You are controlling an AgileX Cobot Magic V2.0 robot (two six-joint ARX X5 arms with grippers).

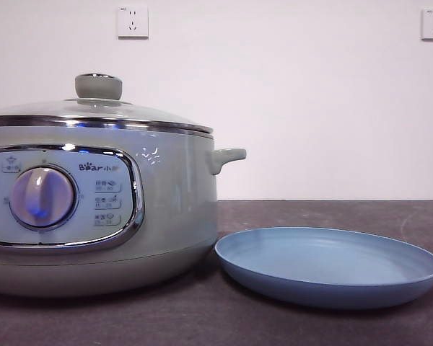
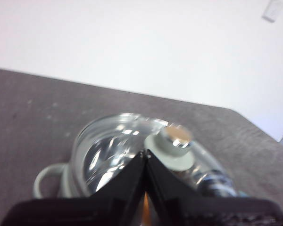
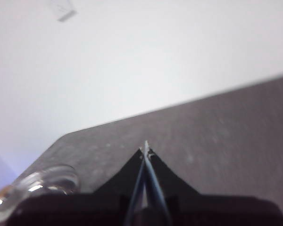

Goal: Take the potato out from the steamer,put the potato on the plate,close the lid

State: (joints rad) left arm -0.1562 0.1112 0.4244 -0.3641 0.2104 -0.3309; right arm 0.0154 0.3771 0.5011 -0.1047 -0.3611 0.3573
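plate [image 1: 332, 277] lying bare at lower right of the front view, awaiting the potato, which is hidden | steamer [image 1: 94, 209] at left, lid [image 1: 97, 108] seated on it | I am holding my left pincer [image 2: 145, 153] pressed together short of the steamer; right pincer [image 3: 145, 149] together, moving over the tabletop [image 3: 217, 136]

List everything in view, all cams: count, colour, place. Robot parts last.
steamer: 1, pale grey-green with chrome trim, on the table beside the plate, touching or nearly so
lid: 1, glass with chrome rim and grey-green knob, closed on the steamer
plate: 1, light blue, nothing on it
table: 1, dark grey
wall sockets: 2, white, on the white wall behind
potato: not visible
left gripper: 1, black, jaws shut, short of the steamer
right gripper: 1, black, jaws shut, over bare table
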